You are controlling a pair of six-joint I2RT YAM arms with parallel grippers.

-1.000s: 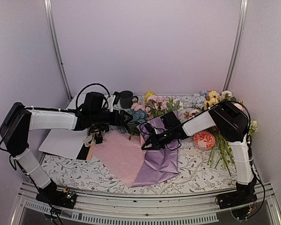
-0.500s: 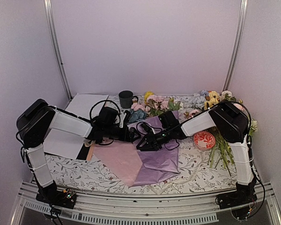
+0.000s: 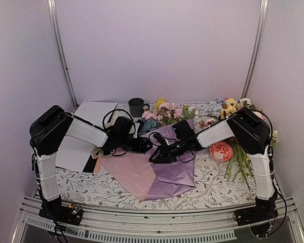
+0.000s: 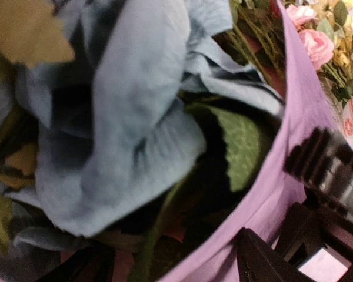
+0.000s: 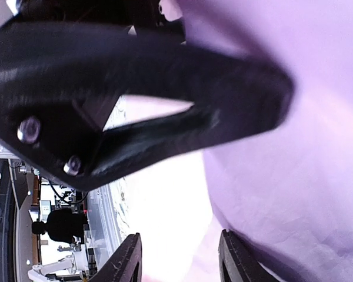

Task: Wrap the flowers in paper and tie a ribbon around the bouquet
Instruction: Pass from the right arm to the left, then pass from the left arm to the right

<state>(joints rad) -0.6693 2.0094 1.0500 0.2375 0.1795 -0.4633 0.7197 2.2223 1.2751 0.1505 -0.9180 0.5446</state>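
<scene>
Room is tight at the middle of your tabletop (image 3: pixel 91 188). Both tools meet over the paper (image 3: pixel 175 174), which runs to the near edge, while the flowers (image 3: pixel 167 112) lie at its far end. Each arm has its elbow raised at its side and its forearm sloping inward. The left tool (image 3: pixel 145 145) is pressed up to the blue head (image 4: pixel 117 117), and its jaws stand open. Only the right wrist view shows the right tool (image 5: pixel 179 258) parted and empty beside the purple fold.
</scene>
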